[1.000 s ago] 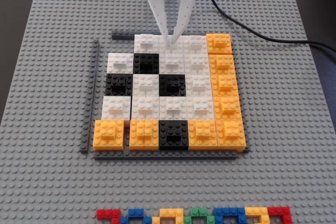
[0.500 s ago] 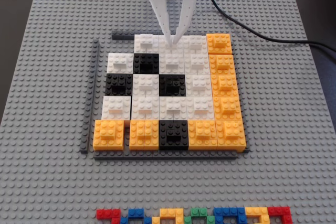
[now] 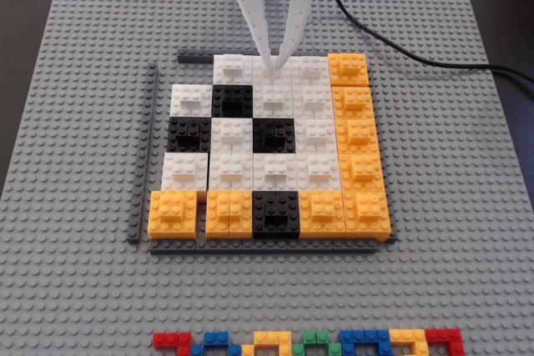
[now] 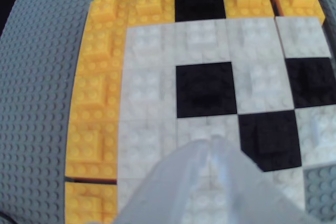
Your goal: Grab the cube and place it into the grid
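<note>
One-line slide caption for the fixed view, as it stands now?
White gripper, fingertips together, touches down on a white block in the top row of the white, black and orange grid.

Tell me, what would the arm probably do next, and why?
Probably lift straight up. The gripper has its fingertips together on a white cube that already sits flush in the grid's back row, so placing looks done and nothing seems left to push.

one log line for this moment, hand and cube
hand: tips together over grid's far white row | cube: seated in grid | holding: nothing visible
</note>
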Controlling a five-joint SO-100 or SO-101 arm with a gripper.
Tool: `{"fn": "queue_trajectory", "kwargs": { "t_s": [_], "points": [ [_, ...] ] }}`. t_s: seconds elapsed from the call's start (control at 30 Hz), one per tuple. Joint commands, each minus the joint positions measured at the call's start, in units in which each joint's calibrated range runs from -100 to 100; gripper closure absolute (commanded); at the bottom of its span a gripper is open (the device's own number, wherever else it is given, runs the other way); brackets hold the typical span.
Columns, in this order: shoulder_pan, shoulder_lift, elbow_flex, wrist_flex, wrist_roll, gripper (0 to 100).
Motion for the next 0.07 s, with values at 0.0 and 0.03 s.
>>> {"fn": "queue_trajectory", "kwargs": {
  "t_s": [0.0, 0.03],
  "points": [
    [-0.24, -2.04, 0.53, 0.17, 0.0, 100],
    [-0.24, -2.04, 0.53, 0.17, -0.05, 100]
  ]
}}
